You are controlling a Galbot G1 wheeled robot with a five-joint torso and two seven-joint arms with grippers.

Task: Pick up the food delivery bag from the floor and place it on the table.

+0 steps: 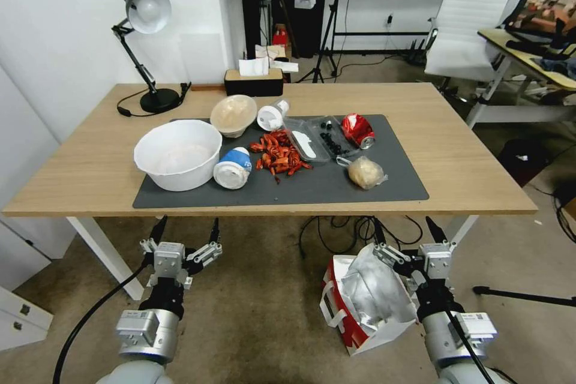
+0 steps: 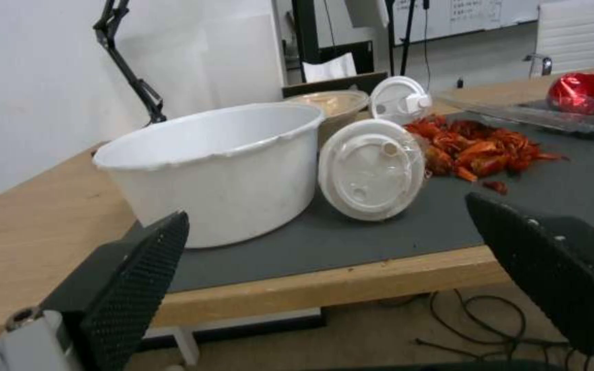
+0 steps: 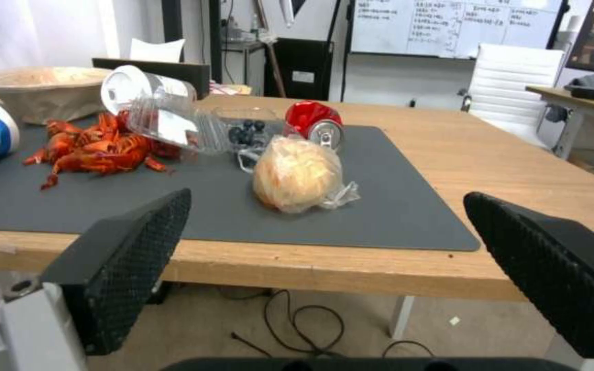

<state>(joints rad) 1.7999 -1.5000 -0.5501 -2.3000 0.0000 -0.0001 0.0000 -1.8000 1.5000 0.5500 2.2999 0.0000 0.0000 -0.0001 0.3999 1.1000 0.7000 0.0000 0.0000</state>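
bag (image 1: 366,297) on the floor (image 1: 252,312) by the right gripper (image 1: 407,233) | both grippers wide open, holding nothing; left gripper (image 1: 185,233) waits | risk: table (image 1: 468,150) is crowded, bag could knock food

Each arm ends in a silver-grey metal wrist cylinder, a black middle section and a pale grey block with small screws. From it spring the left gripper (image 1: 185,230) and right gripper (image 1: 407,230), each with two slim black fingers (image 2: 135,278) whose pads (image 3: 129,268) bear a fine diamond-grid texture. A black cable runs along each forearm. The right wrist carries a white label, perhaps printed with a code.
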